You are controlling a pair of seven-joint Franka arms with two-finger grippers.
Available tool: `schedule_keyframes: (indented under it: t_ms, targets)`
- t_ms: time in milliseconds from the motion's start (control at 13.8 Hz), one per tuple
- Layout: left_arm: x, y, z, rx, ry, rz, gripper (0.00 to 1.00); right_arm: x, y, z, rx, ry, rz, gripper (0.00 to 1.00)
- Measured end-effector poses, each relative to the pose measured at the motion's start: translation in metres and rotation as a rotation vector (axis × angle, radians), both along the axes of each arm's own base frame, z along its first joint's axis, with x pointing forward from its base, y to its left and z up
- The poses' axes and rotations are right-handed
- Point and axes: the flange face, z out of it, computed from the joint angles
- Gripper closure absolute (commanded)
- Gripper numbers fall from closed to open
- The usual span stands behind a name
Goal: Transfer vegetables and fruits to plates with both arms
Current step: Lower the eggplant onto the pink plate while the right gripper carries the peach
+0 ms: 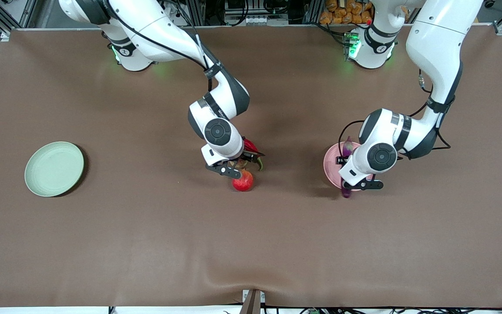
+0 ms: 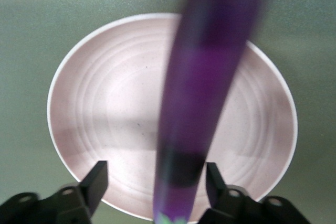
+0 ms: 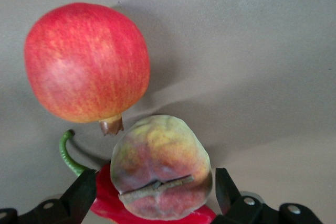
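My left gripper [image 1: 350, 179] is over the pale pink plate [image 1: 331, 163]. Its fingers [image 2: 97, 182] stand apart, with the purple eggplant [image 2: 210, 87] between them, loose and blurred, over the plate [image 2: 105, 103]. One end of the eggplant [image 1: 346, 192] pokes past the plate's rim nearer the front camera. My right gripper [image 1: 238, 168] is open, its fingers [image 3: 84, 192] on either side of the peach [image 3: 160, 166], which lies on the red chili [image 3: 105, 198]. The red pomegranate [image 3: 86, 61] sits beside them on the table [image 1: 242, 181], nearer the front camera.
The pale green plate [image 1: 54, 168] lies by itself toward the right arm's end of the table. The brown table cloth [image 1: 251, 244] is bare between the fruit pile and both plates.
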Motion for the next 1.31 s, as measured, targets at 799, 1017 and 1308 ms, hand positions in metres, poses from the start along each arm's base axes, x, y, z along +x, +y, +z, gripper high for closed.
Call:
schedule_keyframes:
  t_ms: [799, 1017, 1308]
  targets:
    - [0.016, -0.049, 0.071, -0.024, -0.146, 0.147, 0.00, 0.035, -0.080, 0.069, -0.123, 0.132, 0.022, 1.00]
    - [0.026, -0.058, 0.090, -0.035, -0.180, 0.323, 0.00, 0.056, -0.166, 0.145, -0.088, 0.209, 0.044, 1.00]
    - [0.049, -0.068, 0.133, -0.066, -0.243, 0.549, 0.00, 0.052, -0.304, 0.164, -0.012, 0.242, 0.149, 1.00]
